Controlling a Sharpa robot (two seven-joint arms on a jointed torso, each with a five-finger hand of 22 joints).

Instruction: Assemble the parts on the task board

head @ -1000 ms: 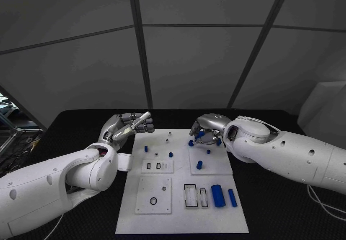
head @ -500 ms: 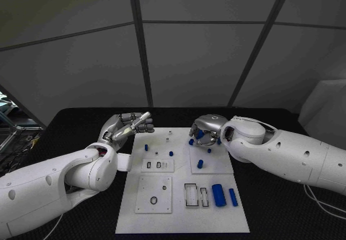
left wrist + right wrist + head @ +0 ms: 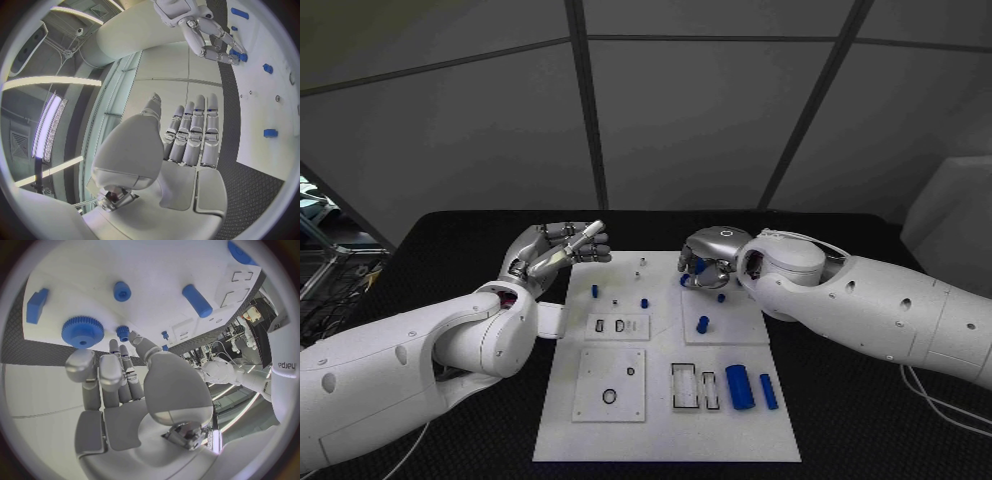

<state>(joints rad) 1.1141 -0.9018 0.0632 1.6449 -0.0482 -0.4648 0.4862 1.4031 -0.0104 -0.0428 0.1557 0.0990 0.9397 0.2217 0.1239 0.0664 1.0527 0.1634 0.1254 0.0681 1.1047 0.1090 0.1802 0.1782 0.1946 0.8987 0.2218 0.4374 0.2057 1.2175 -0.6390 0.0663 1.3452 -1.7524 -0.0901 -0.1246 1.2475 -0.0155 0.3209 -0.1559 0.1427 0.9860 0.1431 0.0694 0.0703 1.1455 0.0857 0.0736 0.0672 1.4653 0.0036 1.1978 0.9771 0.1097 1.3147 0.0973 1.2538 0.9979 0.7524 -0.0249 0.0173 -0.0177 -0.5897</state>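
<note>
right robot hand [image 3: 708,262] edged inward (gear [image 3: 82,331] beside).

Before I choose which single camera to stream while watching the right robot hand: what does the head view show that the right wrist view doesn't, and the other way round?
Head view: the whole white board with its cut-out slots, two blue cylinders lying at its near right, and the left robot hand raised beside its far left corner.
Right wrist view: a blue gear and a blue block close to the right robot hand, a spot that hand covers from above.
Both: the right robot hand over the board's far right part.
</note>
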